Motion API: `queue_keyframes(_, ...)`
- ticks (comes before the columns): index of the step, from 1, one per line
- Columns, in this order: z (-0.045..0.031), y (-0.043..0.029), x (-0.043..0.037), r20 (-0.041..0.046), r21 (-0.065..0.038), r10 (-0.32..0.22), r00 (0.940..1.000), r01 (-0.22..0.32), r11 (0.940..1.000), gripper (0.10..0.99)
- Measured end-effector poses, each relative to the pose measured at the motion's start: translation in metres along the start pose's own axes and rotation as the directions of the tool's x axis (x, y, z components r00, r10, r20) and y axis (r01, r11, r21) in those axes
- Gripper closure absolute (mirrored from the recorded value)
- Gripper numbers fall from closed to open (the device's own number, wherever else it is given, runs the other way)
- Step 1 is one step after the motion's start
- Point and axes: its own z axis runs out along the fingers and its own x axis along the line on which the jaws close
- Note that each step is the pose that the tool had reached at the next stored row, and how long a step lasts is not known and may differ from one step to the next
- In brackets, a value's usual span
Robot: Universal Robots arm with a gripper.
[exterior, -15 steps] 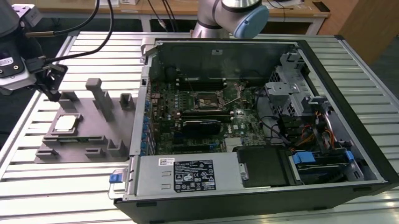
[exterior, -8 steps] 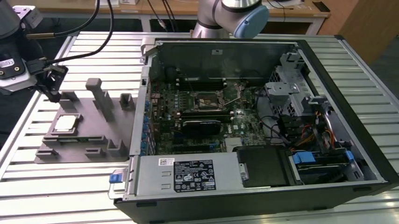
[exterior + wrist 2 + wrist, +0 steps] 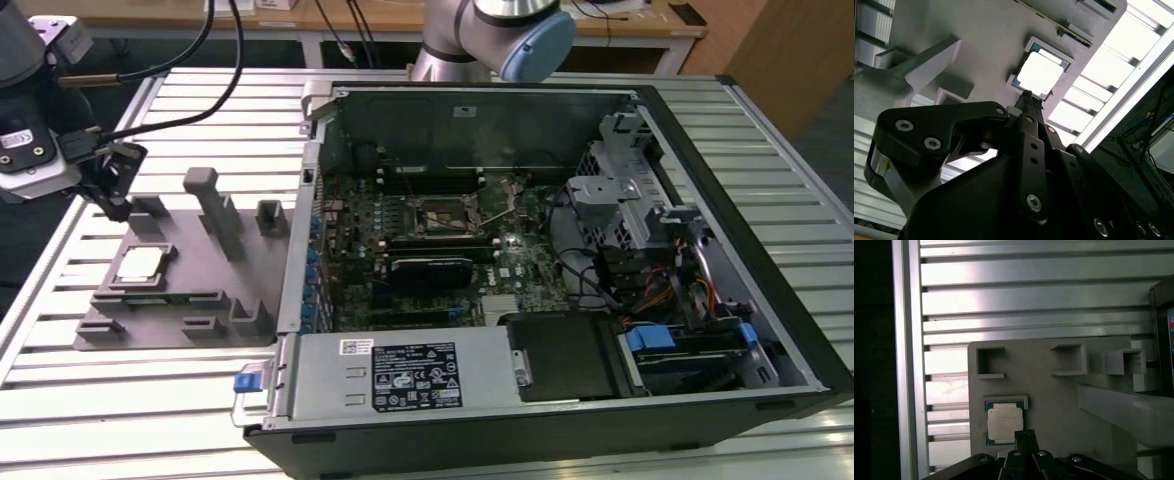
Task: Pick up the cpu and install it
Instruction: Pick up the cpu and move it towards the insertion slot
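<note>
The cpu (image 3: 140, 263) is a small square chip with a pale metal top. It lies flat in a recess of the grey holder plate (image 3: 187, 310) at the exterior view's left. Both wrist views look down on the cpu (image 3: 1040, 74) (image 3: 1004, 423). My gripper (image 3: 118, 200) hangs just above the plate, behind the cpu and apart from it. Its thin black fingertips (image 3: 1024, 433) are pressed together with nothing between them, and in the second wrist view the gripper (image 3: 1027, 95) points at the chip's edge. The motherboard socket (image 3: 442, 215) sits inside the open computer case.
The open computer case (image 3: 761, 250) fills the middle and right of the slatted metal table (image 3: 200, 110). Upright grey posts (image 3: 210, 205) rise from the holder plate close to my gripper. Cables (image 3: 174, 60) run to the arm at the upper left.
</note>
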Motion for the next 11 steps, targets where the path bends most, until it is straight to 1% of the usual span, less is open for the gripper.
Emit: queue_keyframes(11,0.0045,-0.0003,0.0006,0.0,0.0,0.0,1.0,0.0,1.0,0.98)
